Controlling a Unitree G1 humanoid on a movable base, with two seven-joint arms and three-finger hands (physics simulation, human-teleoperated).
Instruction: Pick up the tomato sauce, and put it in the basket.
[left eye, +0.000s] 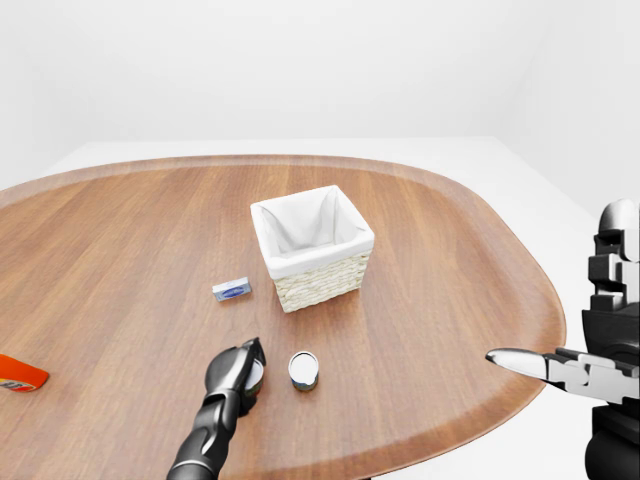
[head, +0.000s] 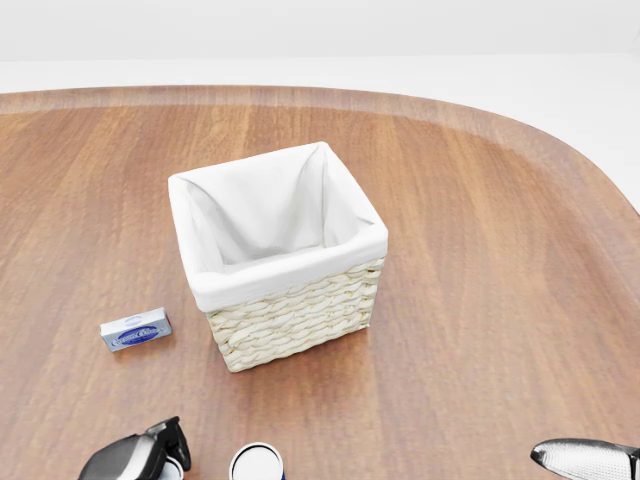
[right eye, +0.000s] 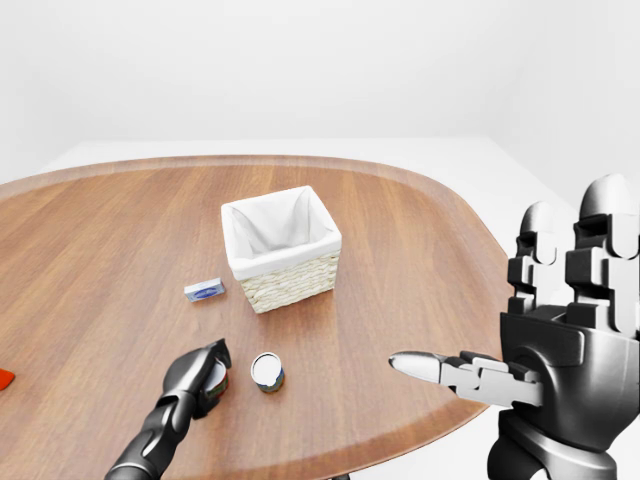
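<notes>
Nearest to the camera, at the right edge of the right-eye view, stands the right hand (right eye: 560, 350), raised beside the bench (left eye: 450, 300) with its fingers straight up and the thumb stretched out to the left over the bench rim; it is wide open and holds nothing. From the bottom of the left-eye view the left hand (left eye: 237, 372) comes in over the wood. Its dark fingers are curled together, but whether they close on something I cannot tell; a small pale patch shows on its right side. Just beside it, to the right, a small can (left eye: 303, 370) is on the bench, with a white top and a dark blue side, apart from the fingers. Higher in the view, near the middle of the bench, is the basket (head: 300, 320), woven and lined with white cloth. On its left lies a small blue and white box (head: 136, 329). At the far left edge an orange packet (left eye: 20, 374) shows only partly.
</notes>
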